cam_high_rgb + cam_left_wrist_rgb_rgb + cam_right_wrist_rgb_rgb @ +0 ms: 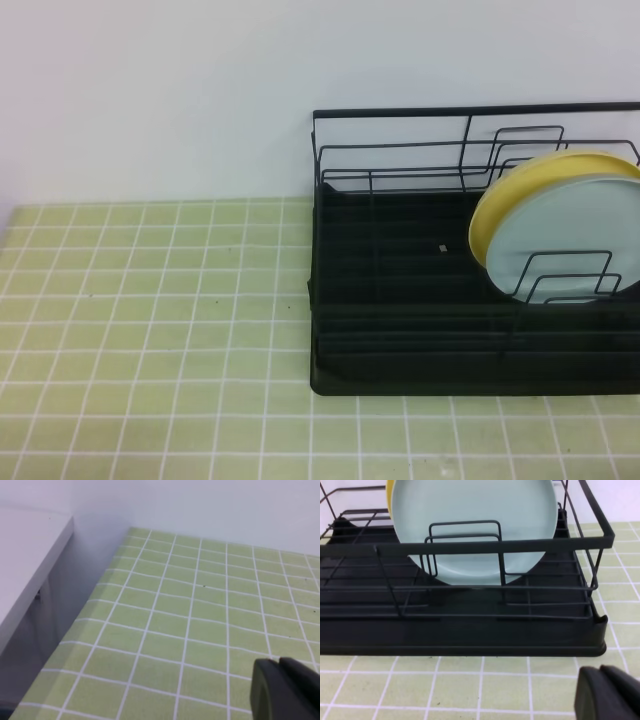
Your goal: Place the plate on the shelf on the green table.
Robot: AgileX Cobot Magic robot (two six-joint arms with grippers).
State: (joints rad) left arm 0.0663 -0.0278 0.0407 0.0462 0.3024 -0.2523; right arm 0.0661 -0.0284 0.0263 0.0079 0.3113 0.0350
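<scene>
The pale blue-mint plate (560,240) stands on edge in the black wire shelf (400,300), leaning among the upright dividers, with a yellow plate (500,200) right behind it. From the right wrist view the plate (475,525) fills the top, behind the shelf's front rail (470,545). Neither gripper shows in the high view. My right gripper (607,692) is shut, low over the green table (445,690) in front of the shelf, holding nothing. At the lower right of the left wrist view, my left gripper (285,687) is shut and empty above the green table (200,605).
The shelf takes up the right half of the green table (150,300); bare tiles lie to its left. A white wall runs along the back. In the left wrist view a grey-white ledge (25,565) borders the table's left edge.
</scene>
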